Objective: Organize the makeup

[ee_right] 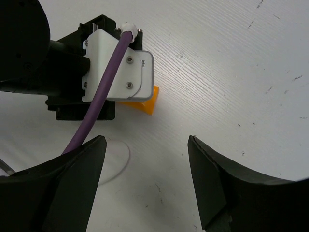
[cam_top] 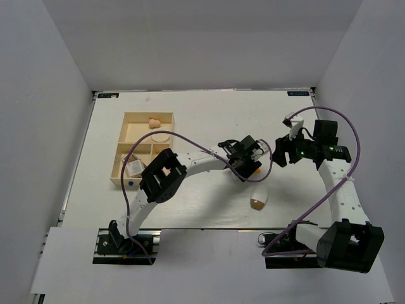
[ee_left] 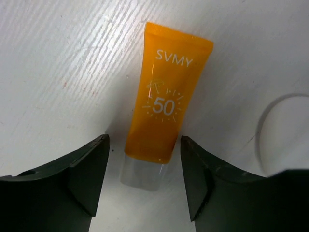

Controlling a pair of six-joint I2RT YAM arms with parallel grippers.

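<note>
The orange tube (ee_left: 164, 96) lies flat on the white table, printed "SVMY 50", with its white cap (ee_left: 142, 174) toward the camera. My left gripper (ee_left: 145, 179) is open, a finger on either side of the cap end with a gap on both sides. From above, the left gripper (cam_top: 252, 163) covers most of the tube (cam_top: 257, 170). My right gripper (ee_right: 147, 179) is open over bare table just right of it, holding nothing; only a corner of the tube (ee_right: 147, 104) shows there. A white-tan egg shape (cam_top: 257, 197) lies nearer the front.
The pale wooden divided box (cam_top: 123, 136) stands at the left, holding a peach sponge (cam_top: 154, 122), a round puff (cam_top: 159, 136) and a palette (cam_top: 135, 166). The right gripper (cam_top: 281, 151) faces the left wrist (ee_right: 120, 72) closely. The faint curve on the table is the egg shape's edge.
</note>
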